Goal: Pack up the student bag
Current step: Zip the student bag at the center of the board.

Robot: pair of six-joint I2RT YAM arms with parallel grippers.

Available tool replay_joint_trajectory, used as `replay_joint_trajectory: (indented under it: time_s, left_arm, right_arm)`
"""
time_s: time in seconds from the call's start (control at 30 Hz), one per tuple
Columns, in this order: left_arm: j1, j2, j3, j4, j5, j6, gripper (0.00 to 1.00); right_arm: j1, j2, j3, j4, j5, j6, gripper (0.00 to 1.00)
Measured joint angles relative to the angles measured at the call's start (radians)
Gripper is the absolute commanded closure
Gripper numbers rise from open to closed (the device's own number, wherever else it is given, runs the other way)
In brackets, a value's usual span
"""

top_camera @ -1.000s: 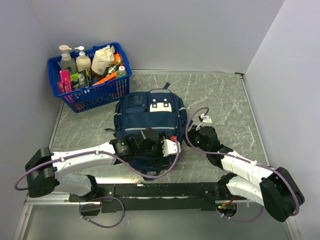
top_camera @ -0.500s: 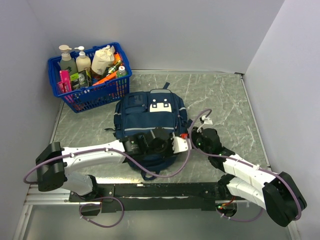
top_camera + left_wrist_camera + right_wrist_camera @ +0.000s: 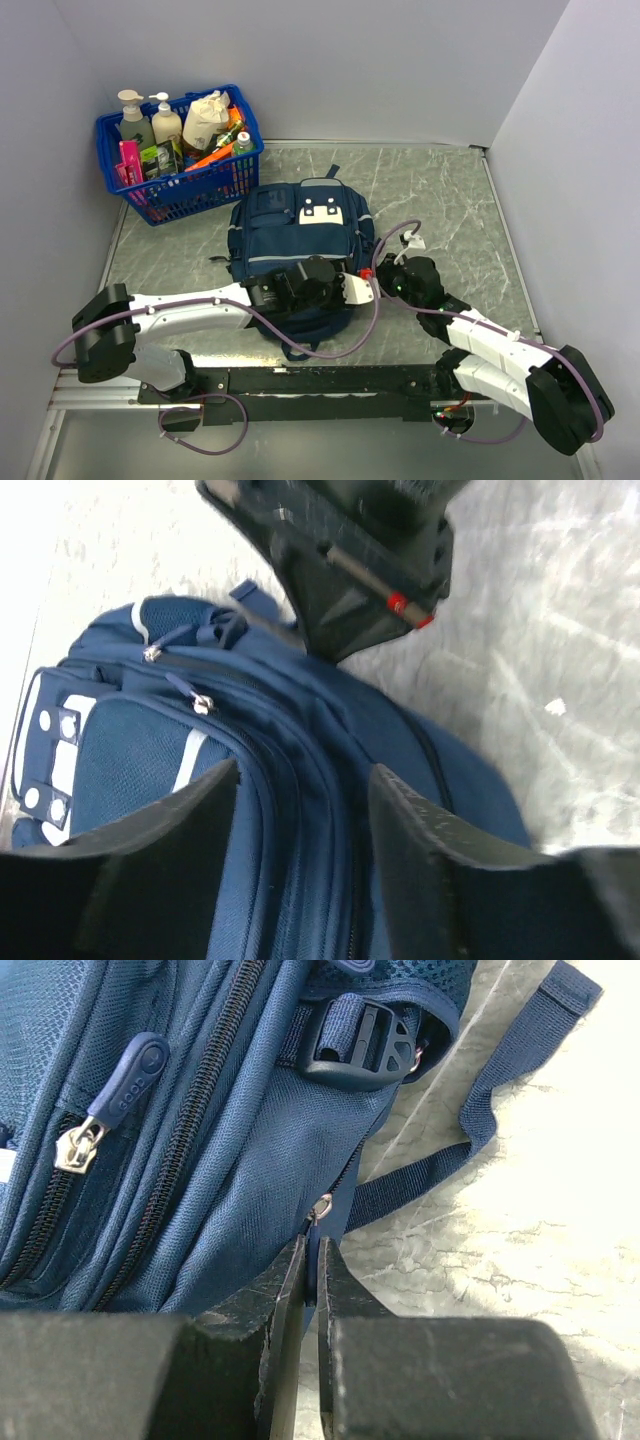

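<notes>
**Right fingers pinched on a pull tab, left fingers astride the zips**

In my right wrist view, the right gripper point(image 3: 312, 1260) has its fingers drawn almost together. They are clamped on a thin dark blue pull tab point(image 3: 317, 1232) that hangs from a small metal ring at a side seam of the student bag point(image 3: 230, 1140). Just above it sit a black buckle point(image 3: 360, 1040) and a webbing strap point(image 3: 470, 1140) that trails onto the marbled table point(image 3: 520, 1260).

The left gripper point(image 3: 303, 775) has its fingers apart, one on each side of the bag's parallel zip tracks, with navy fabric filling the gap. I cannot tell whether the pads touch the cloth. Beyond its tips I see the right gripper's dark body with a red spot, right at the bag's edge.

From the top camera, the bag lies flat on the table, white patch up and carry handle toward the far wall, in the middle just ahead of the arm bases. Both grippers meet at its near right corner, close beside each other. A blue basket point(image 3: 180, 190) holding bottles point(image 3: 150, 118) stands in the far left corner, near the bag's far left edge.
</notes>
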Motion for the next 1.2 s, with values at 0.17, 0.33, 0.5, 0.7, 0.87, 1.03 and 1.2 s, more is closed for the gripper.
replay_joint_trajectory:
  time_s: [0.17,0.33,0.5,0.7,0.87,1.03,1.2]
  left_arm:
    - [0.059,0.011,-0.02,0.041,0.005,0.02,0.3]
    - [0.124,0.011,-0.017,0.042,0.069,-0.004,0.44]
    - [0.132,0.011,-0.017,0.012,0.157,-0.01,0.95]
    - [0.136,0.008,-0.013,-0.045,0.242,0.003,0.99]
    - [0.142,0.005,0.025,-0.119,0.291,0.013,0.99]
    - [0.144,-0.017,0.031,-0.181,0.322,0.031,0.99]
    - [0.142,-0.043,0.031,-0.235,0.336,0.047,0.85]
  right_arm:
    - [0.0,-0.01,-0.001,-0.002,-0.006,0.006,1.0]
    - [-0.001,-0.025,-0.015,0.006,-0.019,0.014,1.0]
    - [-0.001,-0.025,-0.016,0.011,-0.031,0.014,1.0]
    - [-0.001,0.0,-0.016,0.029,-0.034,0.014,1.0]
    - [-0.011,0.108,-0.01,0.093,-0.032,0.015,1.0]
    - [-0.047,0.194,-0.006,0.16,-0.006,0.019,1.0]
    - [-0.069,0.227,0.01,0.179,0.018,0.021,1.0]
